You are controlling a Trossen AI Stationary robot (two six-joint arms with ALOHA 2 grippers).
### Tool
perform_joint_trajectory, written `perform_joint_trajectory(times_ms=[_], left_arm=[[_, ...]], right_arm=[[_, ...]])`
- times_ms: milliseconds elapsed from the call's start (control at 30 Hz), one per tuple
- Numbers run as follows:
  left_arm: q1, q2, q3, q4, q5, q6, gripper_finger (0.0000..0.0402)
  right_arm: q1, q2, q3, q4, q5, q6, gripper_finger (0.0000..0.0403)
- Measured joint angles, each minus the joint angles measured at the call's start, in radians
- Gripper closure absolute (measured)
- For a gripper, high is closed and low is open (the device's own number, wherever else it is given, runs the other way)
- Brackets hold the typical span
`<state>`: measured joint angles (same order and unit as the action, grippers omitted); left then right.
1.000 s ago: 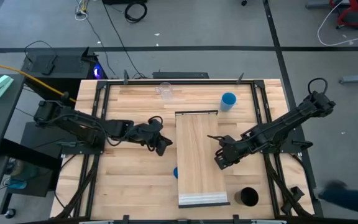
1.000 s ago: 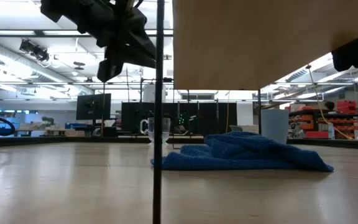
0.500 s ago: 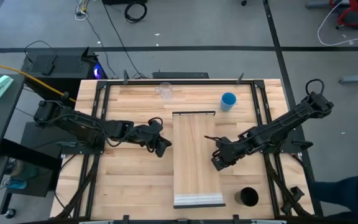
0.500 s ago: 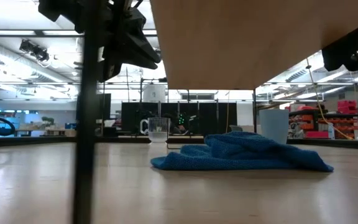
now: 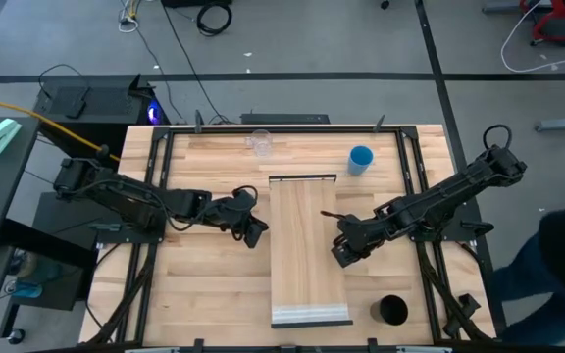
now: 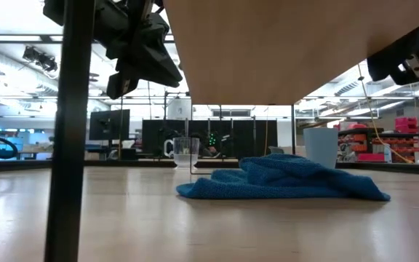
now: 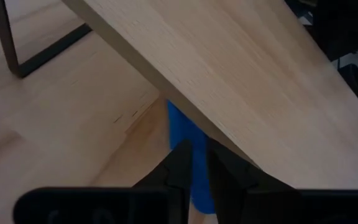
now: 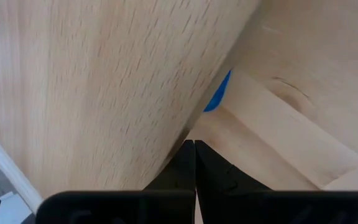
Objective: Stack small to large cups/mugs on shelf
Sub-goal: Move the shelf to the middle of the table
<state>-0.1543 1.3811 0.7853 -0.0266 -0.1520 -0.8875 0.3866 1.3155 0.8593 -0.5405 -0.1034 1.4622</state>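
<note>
Three cups (image 5: 360, 158) wait around the shelf (image 5: 307, 245) from above: clear far back, blue beside it, black near the front right. Left gripper (image 5: 253, 230) and right gripper (image 5: 343, 250) flank the smooth wood board; start with clear. Low down, a rumpled blue cloth (image 6: 286, 180). Both wrist views: fingers pressed together.

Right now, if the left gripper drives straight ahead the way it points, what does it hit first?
Probably the shelf: the left gripper points at its long left edge, fingers shut. The wrist view shows the board's edge just ahead with the blue cloth under it, so a lower line might meet that instead; depth unclear.
</note>
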Motion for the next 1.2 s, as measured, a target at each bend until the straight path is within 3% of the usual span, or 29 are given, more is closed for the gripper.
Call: perform_joint_trajectory(times_ms=[367,533,767,1200], left_arm=[[0.001,0.000,0.000,0.000,0.000,-0.019,0.0353],[0.001,0.000,0.000,0.001,0.000,-0.020,0.0350],[0.006,-0.001,0.000,-0.002,0.000,-0.018,0.0351],[-0.007,-0.002,-0.001,-0.011,-0.008,-0.019,0.0356]], right_arm=[[0.064,-0.007,0.000,-0.033,-0.074,0.012,0.0398],[0.082,-0.007,0.005,0.041,-0.081,0.020,0.0398],[0.074,0.053,0.104,0.019,-0.073,-0.057,0.0398],[0.015,0.188,0.286,-0.191,-0.097,-0.217,0.0399]])
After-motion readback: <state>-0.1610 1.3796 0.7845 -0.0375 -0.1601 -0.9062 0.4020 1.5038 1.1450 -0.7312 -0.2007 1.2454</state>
